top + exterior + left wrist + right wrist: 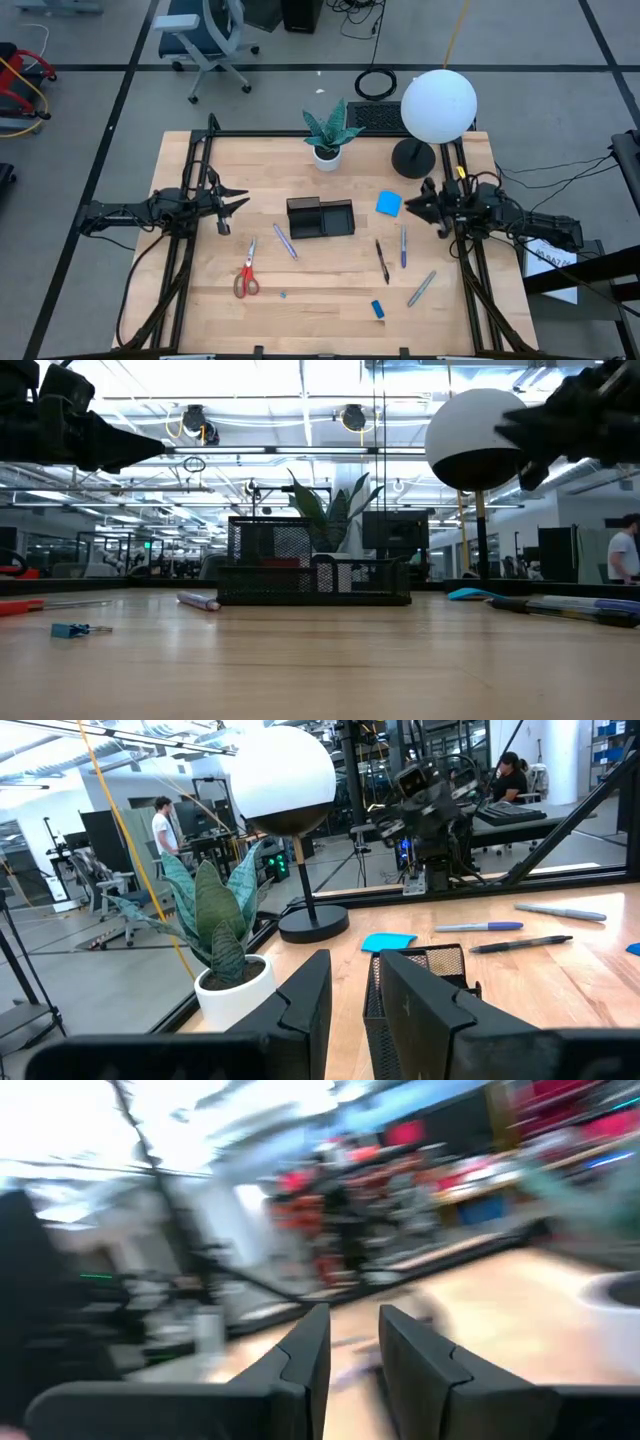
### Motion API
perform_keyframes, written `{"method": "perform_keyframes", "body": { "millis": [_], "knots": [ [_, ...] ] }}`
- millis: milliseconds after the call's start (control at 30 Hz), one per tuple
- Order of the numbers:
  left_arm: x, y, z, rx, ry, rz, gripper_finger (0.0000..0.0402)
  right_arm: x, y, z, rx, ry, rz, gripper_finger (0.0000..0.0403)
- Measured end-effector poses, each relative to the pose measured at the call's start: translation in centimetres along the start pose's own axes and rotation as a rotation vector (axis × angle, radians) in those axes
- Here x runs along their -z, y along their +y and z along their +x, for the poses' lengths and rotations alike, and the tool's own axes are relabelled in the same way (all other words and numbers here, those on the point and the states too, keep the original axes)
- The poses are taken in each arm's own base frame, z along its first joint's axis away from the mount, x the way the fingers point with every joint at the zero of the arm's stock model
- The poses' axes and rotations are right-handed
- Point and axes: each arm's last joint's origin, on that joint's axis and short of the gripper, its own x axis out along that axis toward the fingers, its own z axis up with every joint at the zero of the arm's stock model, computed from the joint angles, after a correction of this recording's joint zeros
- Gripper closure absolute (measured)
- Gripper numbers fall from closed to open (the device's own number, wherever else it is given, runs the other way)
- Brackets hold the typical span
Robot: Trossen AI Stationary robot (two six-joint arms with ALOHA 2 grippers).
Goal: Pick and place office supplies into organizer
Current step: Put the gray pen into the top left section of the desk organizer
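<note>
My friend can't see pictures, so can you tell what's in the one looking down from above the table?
A wooden table holds a black organizer in the middle, with red-handled scissors, pens, a blue note pad and a small blue block scattered around it. The left gripper waits at one side while the right gripper moves at the other, both holding nothing. A potted plant and a white globe lamp stand at the far edge.

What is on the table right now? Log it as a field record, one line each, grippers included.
organizer: black mesh tray at table centre, nothing visibly inside
scissors: red-handled, front left
pens: purple pen left of the organizer; dark pen, blue pen, grey pen to its right
note pad: blue, right of the organizer
blue block, front edge
left gripper: raised, narrow gap, empty
right gripper: raised, narrow gap, empty
</note>
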Motion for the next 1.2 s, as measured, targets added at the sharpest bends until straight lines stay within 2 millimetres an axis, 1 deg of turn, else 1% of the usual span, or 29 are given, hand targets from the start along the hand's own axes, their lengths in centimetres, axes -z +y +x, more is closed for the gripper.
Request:
{"method": "perform_keyframes", "body": {
  "millis": [67,167,333,467,533,633,667,800,1033,1100,1200],
  "knots": [
    [0.0,0.0,0.0,0.0,0.0,0.0,0.0304,-0.1,0.5,0.0,-0.081,0.007,0.07,0.0323],
    [0.0,0.0,0.0,0.0,0.0,0.0,0.0304,-0.1,1.2,0.1,-0.162,0.007,0.102,0.0323],
    [0.0,0.0,0.0,0.0,0.0,0.0,0.0304,-0.6,2.3,0.2,-0.166,-0.096,0.106,0.0323],
    [0.0,0.0,0.0,0.0,0.0,0.0,0.0304,-1.3,3.3,0.3,-0.235,-0.178,0.081,0.0323],
    [0.0,0.0,0.0,0.0,0.0,0.0,0.0304,-1.3,3.5,0.4,-0.254,-0.18,0.071,0.0323],
    [0.0,0.0,0.0,0.0,0.0,0.0,0.0304,-0.8,3.4,1.0,-0.198,-0.129,0.05,0.0323],
    [0.0,0.0,0.0,0.0,0.0,0.0,0.0304,-1.1,3.6,1.2,-0.187,-0.119,0.036,0.0323],
    [0.0,0.0,0.0,0.0,0.0,0.0,0.0304,-4.1,4.9,2.5,-0.185,-0.133,0.007,0.0323],
    [0.0,0.0,0.0,0.0,0.0,0.0,0.0304,-8.2,6.9,5.9,-0.101,0.04,-0.048,0.0323],
    [0.0,0.0,0.0,0.0,0.0,0.0,0.0304,-9.4,7.4,6.9,-0.073,0.079,-0.035,0.0323],
    [0.0,0.0,0.0,0.0,0.0,0.0,0.0304,-10.7,8.0,8.3,-0.032,0.173,0.0,0.0323]
  ]
}}
